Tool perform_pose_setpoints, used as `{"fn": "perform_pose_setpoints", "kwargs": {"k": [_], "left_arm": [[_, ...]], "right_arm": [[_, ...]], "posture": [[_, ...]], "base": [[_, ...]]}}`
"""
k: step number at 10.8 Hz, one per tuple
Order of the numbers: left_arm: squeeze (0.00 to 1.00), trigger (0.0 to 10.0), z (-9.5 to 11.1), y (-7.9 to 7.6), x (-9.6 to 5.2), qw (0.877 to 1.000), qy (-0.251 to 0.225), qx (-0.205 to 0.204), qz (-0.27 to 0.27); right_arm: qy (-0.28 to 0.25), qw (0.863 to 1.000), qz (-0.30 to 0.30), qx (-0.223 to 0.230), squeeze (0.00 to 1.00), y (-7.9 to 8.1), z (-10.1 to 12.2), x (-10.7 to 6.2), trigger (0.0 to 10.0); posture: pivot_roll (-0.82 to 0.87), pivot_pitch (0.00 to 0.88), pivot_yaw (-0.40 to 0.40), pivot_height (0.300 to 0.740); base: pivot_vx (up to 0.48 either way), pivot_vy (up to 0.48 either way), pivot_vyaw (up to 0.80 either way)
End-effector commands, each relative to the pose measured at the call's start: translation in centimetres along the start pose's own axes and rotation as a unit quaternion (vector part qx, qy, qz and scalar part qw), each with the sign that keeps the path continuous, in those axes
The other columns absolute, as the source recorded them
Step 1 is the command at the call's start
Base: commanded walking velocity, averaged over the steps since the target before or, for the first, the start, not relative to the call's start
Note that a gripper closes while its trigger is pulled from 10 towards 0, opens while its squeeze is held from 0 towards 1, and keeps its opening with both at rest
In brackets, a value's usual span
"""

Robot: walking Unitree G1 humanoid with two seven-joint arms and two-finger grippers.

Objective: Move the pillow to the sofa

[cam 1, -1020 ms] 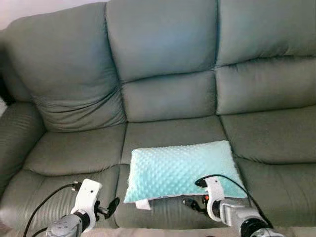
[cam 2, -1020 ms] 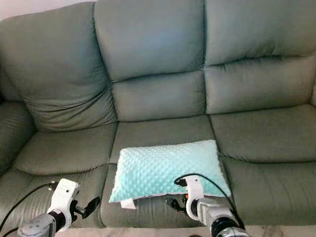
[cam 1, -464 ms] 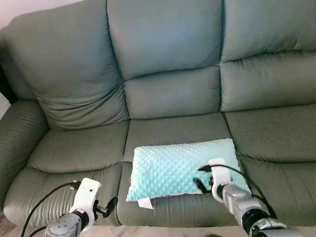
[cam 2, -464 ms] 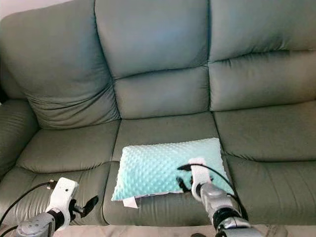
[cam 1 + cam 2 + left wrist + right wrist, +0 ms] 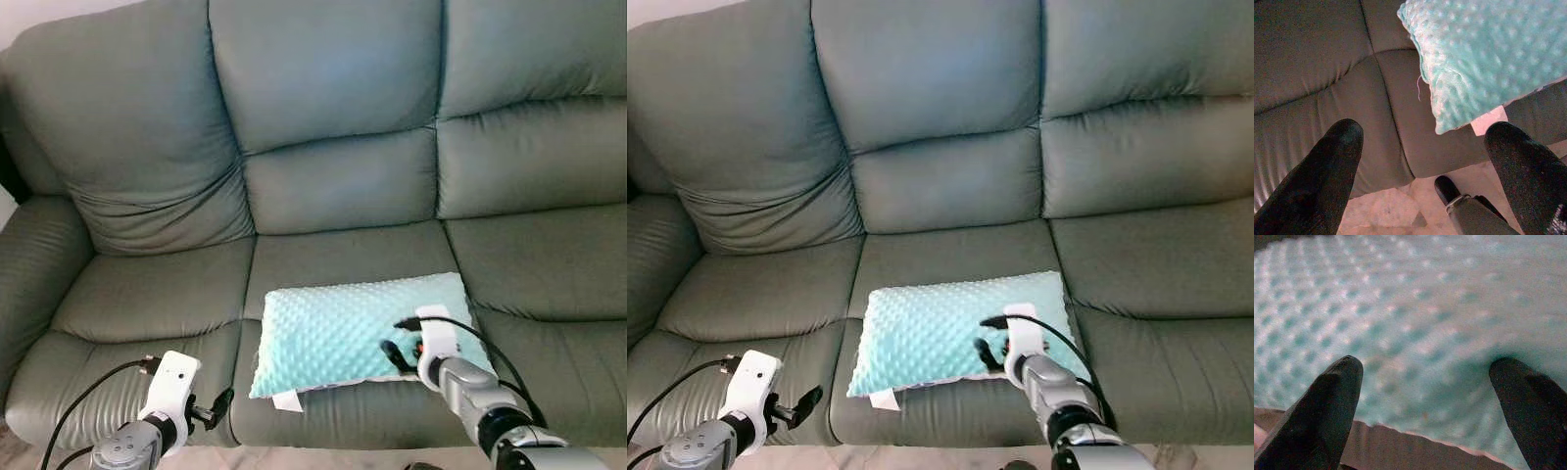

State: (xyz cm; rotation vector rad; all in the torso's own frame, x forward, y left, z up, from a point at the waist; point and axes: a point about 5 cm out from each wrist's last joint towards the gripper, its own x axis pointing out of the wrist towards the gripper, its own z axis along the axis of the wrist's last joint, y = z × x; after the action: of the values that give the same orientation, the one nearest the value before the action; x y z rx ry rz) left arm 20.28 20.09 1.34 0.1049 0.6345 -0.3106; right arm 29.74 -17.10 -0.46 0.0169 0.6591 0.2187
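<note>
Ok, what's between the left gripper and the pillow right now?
Just bare sofa seat leather. In the left wrist view the open left gripper looks past the seat's front edge at the pillow corner and its white tag.

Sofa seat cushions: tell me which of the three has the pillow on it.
The middle seat cushion carries the teal dotted pillow, lying flat at its front edge. The left seat cushion and right seat cushion carry nothing.

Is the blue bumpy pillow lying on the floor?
No, the pillow lies on the middle seat of the green sofa.
</note>
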Motion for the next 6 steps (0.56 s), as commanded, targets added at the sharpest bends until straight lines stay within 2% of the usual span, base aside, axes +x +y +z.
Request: {"fn": "perform_pose_setpoints", "kwargs": {"k": [1, 3, 4, 6], "left_arm": [[0.0, 10.0, -0.3, 0.9, -0.5, 1.0, 0.01, 0.008, 0.018], [0.0, 10.0, 0.0, 0.5, 0.2, 1.0, 0.008, 0.01, 0.011], [0.0, 10.0, 0.4, 0.4, 0.6, 1.0, 0.004, 0.011, 0.008], [0.0, 10.0, 0.4, 0.4, 0.6, 1.0, 0.004, 0.012, 0.007]], "right_arm": [[-0.023, 1.0, 0.012, 0.003, 0.0, 0.7, 0.8, 0.2, 10.0], [-0.036, 0.998, 0.041, 0.013, 0.0, 1.2, 0.9, 0.1, 10.0], [0.001, 0.997, 0.074, 0.009, 0.0, 1.8, -1.0, -0.2, 10.0], [0.074, 0.993, 0.095, -0.008, 0.0, 2.0, -4.5, -1.0, 10.0]], "posture": [[-0.12, 0.166, 0.177, 0.74], [-0.14, 0.162, 0.175, 0.74], [-0.15, 0.157, 0.172, 0.74], [-0.16, 0.156, 0.171, 0.74]], "base": [[0.0, 0.0, 0.0], [0.0, 0.0, 0.0], [0.0, 0.0, 0.0], [0.0, 0.0, 0.0]]}}
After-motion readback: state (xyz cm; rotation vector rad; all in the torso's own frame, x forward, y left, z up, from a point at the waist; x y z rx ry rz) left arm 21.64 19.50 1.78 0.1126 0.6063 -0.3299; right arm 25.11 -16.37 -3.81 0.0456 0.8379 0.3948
